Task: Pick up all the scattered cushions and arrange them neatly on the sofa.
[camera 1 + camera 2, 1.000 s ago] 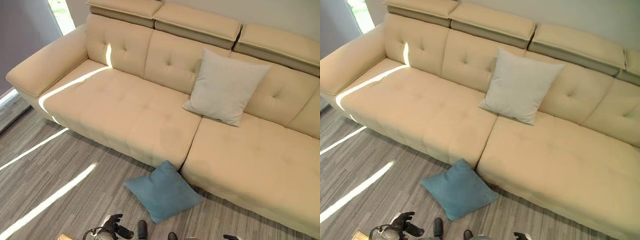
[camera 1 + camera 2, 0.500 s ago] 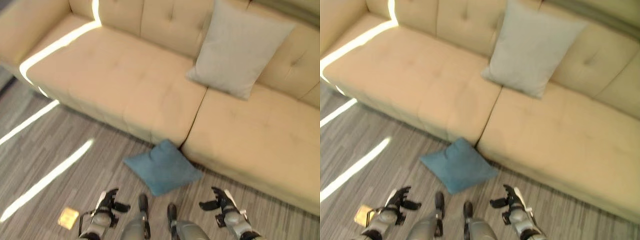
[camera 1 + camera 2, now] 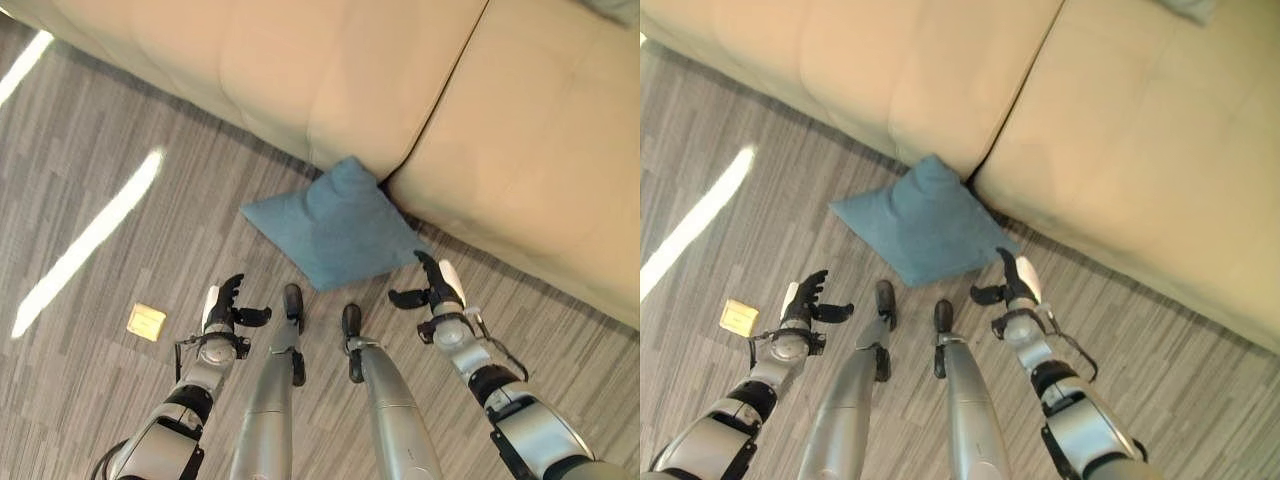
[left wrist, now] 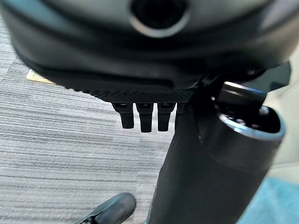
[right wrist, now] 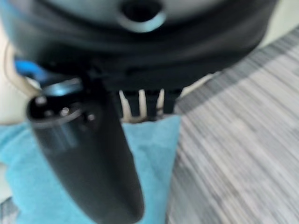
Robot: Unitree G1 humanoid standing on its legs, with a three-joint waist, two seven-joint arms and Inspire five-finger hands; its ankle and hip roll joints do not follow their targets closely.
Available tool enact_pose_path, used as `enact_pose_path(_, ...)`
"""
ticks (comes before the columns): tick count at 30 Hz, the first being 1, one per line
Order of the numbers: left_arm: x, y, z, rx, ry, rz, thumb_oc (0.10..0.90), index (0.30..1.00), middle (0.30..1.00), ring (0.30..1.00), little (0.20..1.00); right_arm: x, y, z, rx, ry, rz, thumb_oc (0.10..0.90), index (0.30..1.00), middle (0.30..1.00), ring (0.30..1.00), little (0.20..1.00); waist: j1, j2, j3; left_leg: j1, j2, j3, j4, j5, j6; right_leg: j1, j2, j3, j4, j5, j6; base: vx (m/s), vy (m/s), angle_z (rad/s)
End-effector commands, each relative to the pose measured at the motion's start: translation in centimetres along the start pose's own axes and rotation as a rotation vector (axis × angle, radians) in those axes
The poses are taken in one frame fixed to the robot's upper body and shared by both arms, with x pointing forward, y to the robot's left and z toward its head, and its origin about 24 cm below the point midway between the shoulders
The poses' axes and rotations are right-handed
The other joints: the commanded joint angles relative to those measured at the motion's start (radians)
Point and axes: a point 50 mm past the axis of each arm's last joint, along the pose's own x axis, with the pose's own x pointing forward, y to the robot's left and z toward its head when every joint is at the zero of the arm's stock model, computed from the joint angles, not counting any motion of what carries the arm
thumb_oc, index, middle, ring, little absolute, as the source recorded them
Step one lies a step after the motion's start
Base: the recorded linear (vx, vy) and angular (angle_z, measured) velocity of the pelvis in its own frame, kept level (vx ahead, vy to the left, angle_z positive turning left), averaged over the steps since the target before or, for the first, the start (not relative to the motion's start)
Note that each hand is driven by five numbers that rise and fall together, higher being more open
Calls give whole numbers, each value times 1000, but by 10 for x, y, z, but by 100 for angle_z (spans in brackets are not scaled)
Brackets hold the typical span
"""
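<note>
A blue cushion point(image 3: 335, 225) lies on the grey floor, one corner up against the front of the cream sofa point(image 3: 250, 60) below the seam between two seats. My right hand point(image 3: 437, 288) hovers open just off the cushion's right corner, fingers straight; in the right wrist view the blue cushion point(image 5: 154, 140) shows just past the fingers point(image 5: 147, 103). Left of the cushion and a short way from it, my left hand point(image 3: 222, 308) is open with nothing in it. A corner of a grey cushion point(image 3: 1185, 8) rests on the sofa seat at the far right.
A small yellow square point(image 3: 146, 321) lies on the wood-look floor point(image 3: 100, 130) to the left of my left hand. Sunlit stripes cross the floor on the left. The sofa front runs across the scene behind the cushion.
The camera has tipped down, so the sofa back and most of the grey cushion have left the picture. Both hands have come down, the right one close to the blue cushion.
</note>
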Motion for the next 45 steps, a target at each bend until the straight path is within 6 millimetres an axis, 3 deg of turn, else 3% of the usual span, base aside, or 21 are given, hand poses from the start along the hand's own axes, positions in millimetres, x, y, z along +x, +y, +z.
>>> enact_pose_path(1, -7, 4, -15, 13, 18, 53, 800, 900, 900, 900, 900, -8, -15, -17, -31, -9, -105, 800, 900, 900, 900, 900, 2, 7, -84, 0, -8, 3, 109, -187, -20, -2, -34, 55, -184, 111, 90, -16, -67, 10)
enact_pose_path(9, -5, 7, -13, 4, 14, 79, 800, 900, 900, 900, 900, 6, -37, 10, 5, -80, -238, 800, 900, 900, 900, 900, 2, 10, -84, -95, -8, -15, 96, -173, -20, -103, -27, 55, -181, 114, 91, 4, -30, 7)
enact_pose_path(11, -3, 11, -6, -11, -12, 95, 800, 900, 900, 900, 900, 13, -48, 27, 21, -129, -273, 800, 900, 900, 900, 900, 4, 10, -82, -142, -8, -27, 98, -168, -20, -149, -30, 52, -179, 122, 96, -4, -52, 6)
enact_pose_path(17, 1, 18, 6, -85, -49, 125, 800, 900, 900, 900, 900, 20, -61, 50, 29, -198, -305, 800, 900, 900, 900, 900, 6, 8, -72, -199, -6, -35, 122, -166, -20, -200, -35, 49, -155, 122, 98, -11, -32, 7)
enact_pose_path(19, 4, 23, 20, -153, -95, 140, 800, 900, 900, 900, 900, 25, -72, 72, 31, -261, -337, 800, 900, 900, 900, 900, 10, 7, -65, -263, -4, -39, 164, -168, -21, -262, -39, 44, -110, 117, 98, 6, -46, 8)
enact_pose_path(20, 5, 25, 29, -201, -124, 151, 800, 900, 900, 900, 900, 29, -81, 92, 37, -310, -363, 800, 900, 900, 900, 900, 22, 11, -62, -320, -9, -45, 213, -176, -18, -320, -40, 43, -54, 103, 96, 18, -1, 14)
enact_pose_path(22, 5, 26, 31, -218, -132, 148, 800, 900, 900, 900, 900, 31, -87, 101, 33, -330, -373, 800, 900, 900, 900, 900, 27, 12, -64, -344, -10, -42, 231, -180, -16, -342, -42, 40, -34, 96, 95, 28, -8, 14)
enact_pose_path(29, 6, 24, 40, -261, -152, 145, 800, 900, 900, 900, 900, 32, -90, 125, 83, -386, -372, 800, 900, 900, 900, 900, 41, 14, -64, -402, -14, -41, 293, -194, -14, -393, -47, 36, 27, 72, 90, 20, -3, 3)
enact_pose_path(35, 10, 17, 67, -279, -226, 122, 800, 900, 900, 900, 900, 29, -85, 163, 148, -485, -349, 800, 900, 900, 900, 900, 55, 17, -64, -464, -27, -48, 349, -205, -9, -448, -57, 24, 83, 56, 85, 13, -6, 2)
enact_pose_path(36, 10, 16, 70, -275, -234, 118, 800, 900, 900, 900, 900, 28, -82, 169, 151, -501, -337, 693, 740, 740, 740, 740, 57, 17, -64, -470, -28, -50, 351, -206, -8, -451, -57, 24, 83, 56, 86, 0, 0, 0)
enact_pose_path(38, 10, 14, 74, -273, -246, 111, 800, 900, 900, 900, 900, 25, -76, 179, 157, -534, -303, 400, 300, 300, 300, 300, 58, 15, -65, -480, -30, -50, 360, -207, -8, -458, -57, 22, 90, 55, 85, 0, 0, 0)
enact_pose_path(45, 12, 16, 79, -278, -254, 108, 800, 900, 900, 900, 900, 16, -67, 201, 230, -619, -253, 400, 300, 300, 300, 300, 59, 11, -73, -481, -30, -52, 349, -206, -12, -457, -56, 21, 76, 57, 83, 0, 0, 0)
